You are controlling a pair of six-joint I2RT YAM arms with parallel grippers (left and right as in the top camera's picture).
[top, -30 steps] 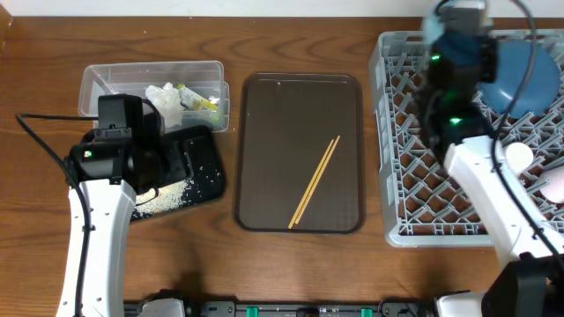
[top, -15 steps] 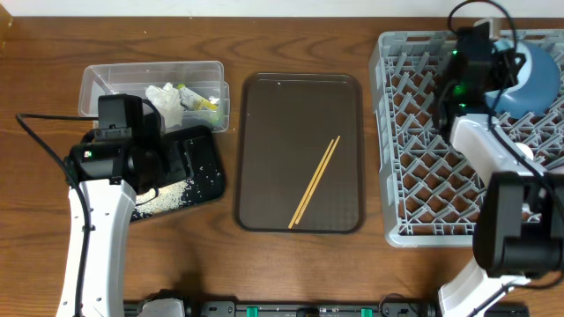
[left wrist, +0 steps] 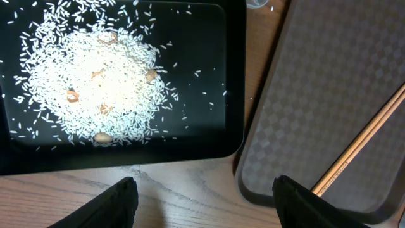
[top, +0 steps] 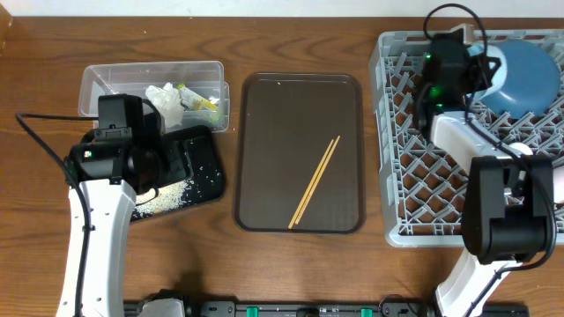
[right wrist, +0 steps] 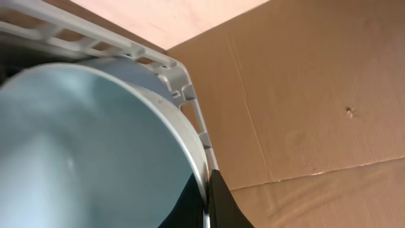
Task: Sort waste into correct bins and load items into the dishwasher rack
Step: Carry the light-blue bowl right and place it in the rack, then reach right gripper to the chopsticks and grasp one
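My right gripper [right wrist: 207, 174] is shut on the rim of the light blue bowl [right wrist: 82, 145]. It holds the bowl [top: 524, 75] over the far side of the grey dishwasher rack [top: 423, 194]. The gripper shows in the overhead view [top: 483, 66]. My left gripper [left wrist: 205, 190] is open and empty above the black tray [left wrist: 209, 76]. Rice grains [left wrist: 95, 82] lie piled in the black tray. Two chopsticks [top: 315, 180] lie on the brown tray. The clear tub [top: 115, 79] holds tissue [top: 166, 95] and the wrapper [top: 201, 101].
A white cup [top: 522, 151] sits in the rack beside my right arm. The rack's rim [right wrist: 95, 41] runs close behind the bowl, with a cardboard wall [right wrist: 304, 95] past it. Some rice [top: 167, 195] lies at the black tray's front edge.
My right arm has lowered the bowl over the rack's far side. The left arm has not moved.
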